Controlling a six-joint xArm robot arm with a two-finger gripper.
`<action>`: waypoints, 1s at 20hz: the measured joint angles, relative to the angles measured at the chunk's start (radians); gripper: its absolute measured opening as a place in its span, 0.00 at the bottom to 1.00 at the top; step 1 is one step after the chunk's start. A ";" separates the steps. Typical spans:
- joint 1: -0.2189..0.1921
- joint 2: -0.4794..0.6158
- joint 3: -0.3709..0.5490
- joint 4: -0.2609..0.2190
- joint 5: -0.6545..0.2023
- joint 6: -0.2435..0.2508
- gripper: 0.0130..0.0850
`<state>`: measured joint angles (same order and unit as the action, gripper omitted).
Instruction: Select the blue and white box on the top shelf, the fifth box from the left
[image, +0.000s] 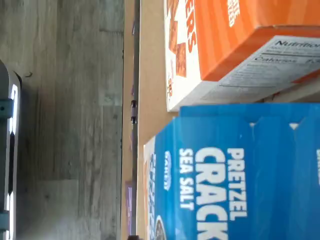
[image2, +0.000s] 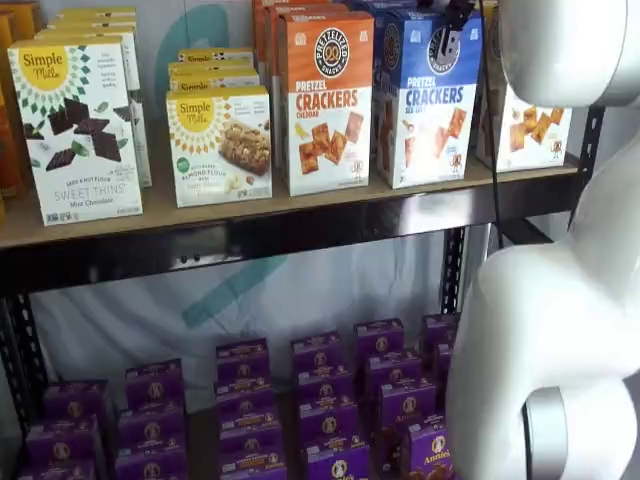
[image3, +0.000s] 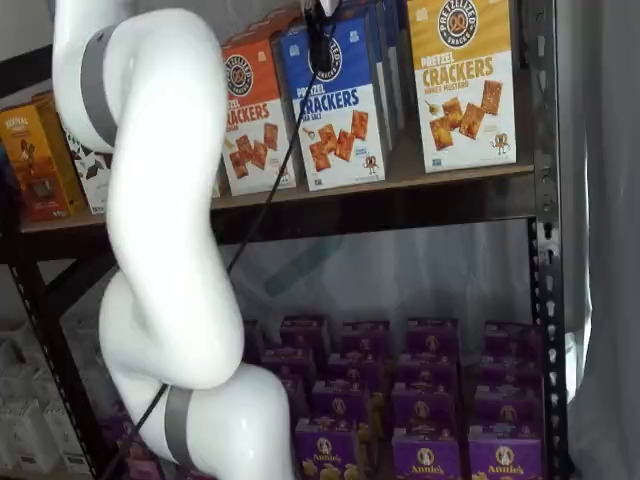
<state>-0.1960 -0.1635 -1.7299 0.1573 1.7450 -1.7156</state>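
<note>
One target: the blue and white box (image2: 428, 95) stood upright at the front of the top shelf (image2: 300, 228), face out, reading "PRETZEL CRACKERS"; the wrist view added "SEA SALT" on its blue top part (image: 235, 175).
Neighbours: the orange-topped cheddar box (image2: 323, 100) stood just beside it on one side and the yellow-topped cracker box (image3: 462, 80) on the other, with more boxes of each kind lined up behind.
Why so placed: goods were faced forward in rows like shop stock, so each front box could, I judge, be drawn straight out past the rail.
Tool: the tool (image2: 456, 14) showed only as dark parts at the upper edge in both shelf views, hanging in front of the blue box's top; the fingers were not clear enough there, but it stood spread wide and held nothing.
Why so held: the arm (image3: 160, 230) reached up from below, probably to line up on the box's upper part; the wrist view looked close along the blue and orange boxes, which fits an approach not yet closed.
Cable: a black cable (image3: 270, 200) ran down from the tool across the shelf front.
Other stock: Simple Mills boxes (image2: 80, 125) filled the shelf's far end, well apart from the target.
Lower level: small purple boxes (image2: 320, 390) sat in rows beneath.
Room: pale grey plank flooring (image: 65, 100) and a light sheet behind the shelves.
</note>
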 joint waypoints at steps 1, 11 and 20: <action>0.000 -0.002 0.004 -0.001 -0.002 -0.001 1.00; -0.006 -0.009 0.019 0.005 -0.001 -0.006 0.83; -0.015 -0.015 0.030 0.016 -0.004 -0.011 0.72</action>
<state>-0.2110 -0.1780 -1.7003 0.1730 1.7412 -1.7270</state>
